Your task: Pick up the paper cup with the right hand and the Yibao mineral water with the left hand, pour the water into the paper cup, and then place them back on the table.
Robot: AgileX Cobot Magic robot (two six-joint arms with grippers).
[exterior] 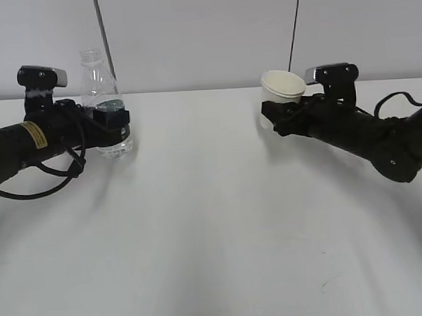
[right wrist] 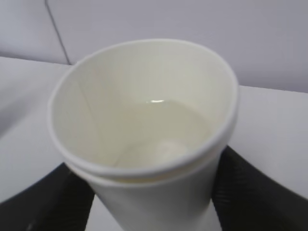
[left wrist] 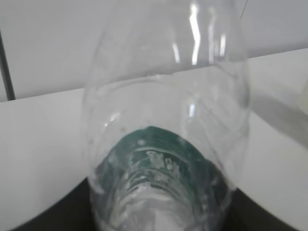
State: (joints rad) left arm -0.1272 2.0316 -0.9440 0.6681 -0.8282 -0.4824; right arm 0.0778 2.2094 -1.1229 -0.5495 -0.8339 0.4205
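Observation:
The Yibao mineral water (exterior: 105, 99) is a clear bottle with a dark green label and no cap. It stands upright at the far left of the table (exterior: 214, 221), its base at or just above the surface, with a little water at the bottom. My left gripper (exterior: 113, 122) is shut on its labelled lower part. In the left wrist view the bottle (left wrist: 163, 120) fills the frame between the dark fingers (left wrist: 72, 214). My right gripper (exterior: 276, 117) is shut on the paper cup (exterior: 283, 87), held tilted a little above the table at the back right. The cup (right wrist: 144, 120) has water in it.
Two thin dark rods or cables run up the pale wall behind, one above the bottle (exterior: 103, 30) and one above the cup (exterior: 295, 25). A black cable loops on the table under the left arm (exterior: 41, 190).

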